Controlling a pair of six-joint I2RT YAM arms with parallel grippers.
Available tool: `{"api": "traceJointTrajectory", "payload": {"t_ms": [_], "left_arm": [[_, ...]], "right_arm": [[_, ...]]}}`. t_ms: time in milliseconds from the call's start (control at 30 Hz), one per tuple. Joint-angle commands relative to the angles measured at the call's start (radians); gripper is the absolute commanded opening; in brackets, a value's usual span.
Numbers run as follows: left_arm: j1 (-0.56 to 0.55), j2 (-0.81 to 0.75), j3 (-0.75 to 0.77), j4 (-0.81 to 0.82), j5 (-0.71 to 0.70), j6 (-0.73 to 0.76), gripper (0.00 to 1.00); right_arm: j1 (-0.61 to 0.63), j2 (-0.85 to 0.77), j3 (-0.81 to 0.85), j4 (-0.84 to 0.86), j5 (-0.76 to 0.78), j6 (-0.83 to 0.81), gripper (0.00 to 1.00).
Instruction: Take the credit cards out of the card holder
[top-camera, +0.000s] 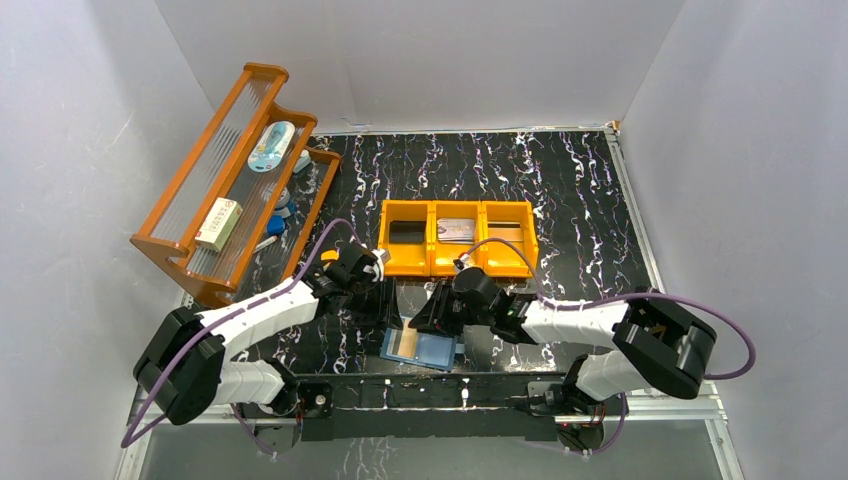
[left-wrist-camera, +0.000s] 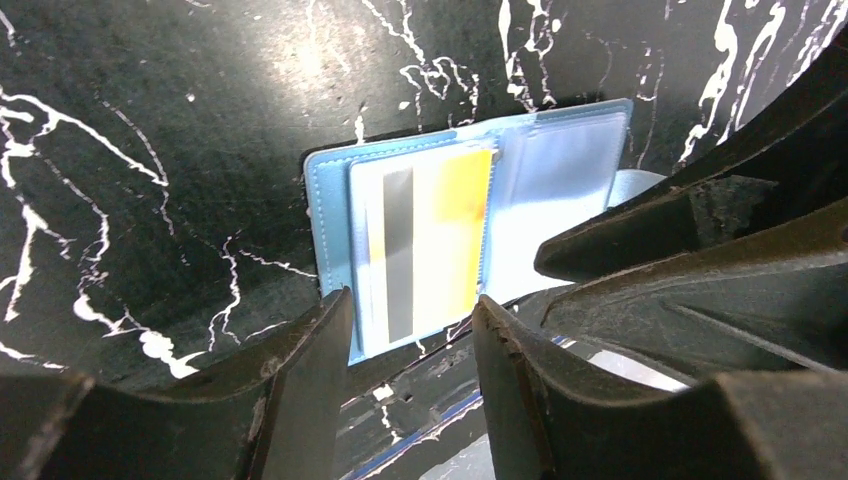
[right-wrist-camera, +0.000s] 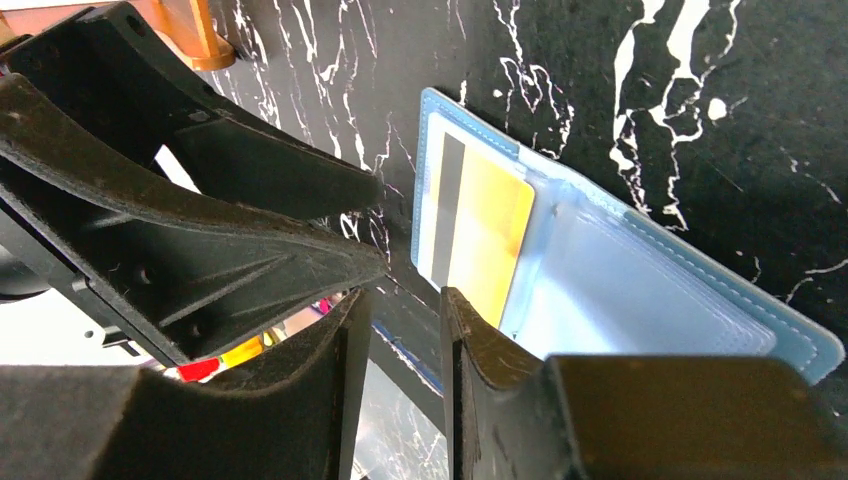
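nearest the arm bases, by the front edge of the table (top-camera: 580, 200), the card holder (top-camera: 420, 348) lies opened flat. it is a small bifold in smooth blue leather-like material, with pale stitching round the border and a paler lining under glossy clear pockets. a credit card (left-wrist-camera: 430, 245) sits in the half toward the left arm: a thin stiff rectangle with rounded corners, yellow-orange with a white margin and a dark grey stripe along it. whether other cards lie beneath it cannot be told. the other half shows only pale blue and glare.

both grippers hang close over the holder, their fingers matte black with a rough moulded grain. the left gripper (left-wrist-camera: 412, 300) has its jaws a moderate way apart with nothing between them, and its tips frame the card's near end. the right gripper (right-wrist-camera: 405, 295) shows only a narrow slot between its fingers, also gripping nothing. one finger (right-wrist-camera: 480, 340) covers the holder's near edge, and i cannot tell if it touches. in each wrist view the other gripper's fingers hide part of the scene, including most of a pale tab at the holder's side.

the table is black with white marble veining. further back stands an orange plastic bin (top-camera: 458, 262) with three square compartments. the middle one holds something flat and greyish, too small to make out. far left, a tilted wooden rack (top-camera: 160, 245) with ribbed clear shelves carries a pale box (top-camera: 218, 223) and a white and teal oblong (top-camera: 271, 146).
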Motion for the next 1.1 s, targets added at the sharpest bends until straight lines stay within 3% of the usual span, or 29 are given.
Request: {"api": "traceJointTrajectory", "payload": {"t_ms": [0, 333, 567, 667, 867, 1067], "left_arm": [[-0.006, 0.001, -0.016, 0.048, 0.069, -0.009, 0.45], [-0.006, 0.054, -0.049, 0.098, 0.126, -0.006, 0.44], [-0.006, 0.076, -0.063, 0.102, 0.137, 0.004, 0.40], [-0.005, 0.074, -0.064, 0.101, 0.133, 0.005, 0.38], [-0.005, 0.072, -0.062, 0.100, 0.131, 0.001, 0.35], [-0.006, 0.073, -0.062, 0.099, 0.130, -0.001, 0.35]], "right_arm": [[-0.004, -0.008, 0.030, 0.016, 0.018, -0.026, 0.39], [-0.005, 0.196, -0.050, 0.274, -0.097, 0.081, 0.34], [-0.005, 0.245, -0.065, 0.287, -0.113, 0.104, 0.33], [-0.004, 0.214, -0.055, 0.256, -0.104, 0.090, 0.34], [-0.004, 0.106, 0.015, 0.023, -0.018, 0.032, 0.35], [-0.004, 0.089, -0.008, 0.013, -0.008, 0.047, 0.36]]}}
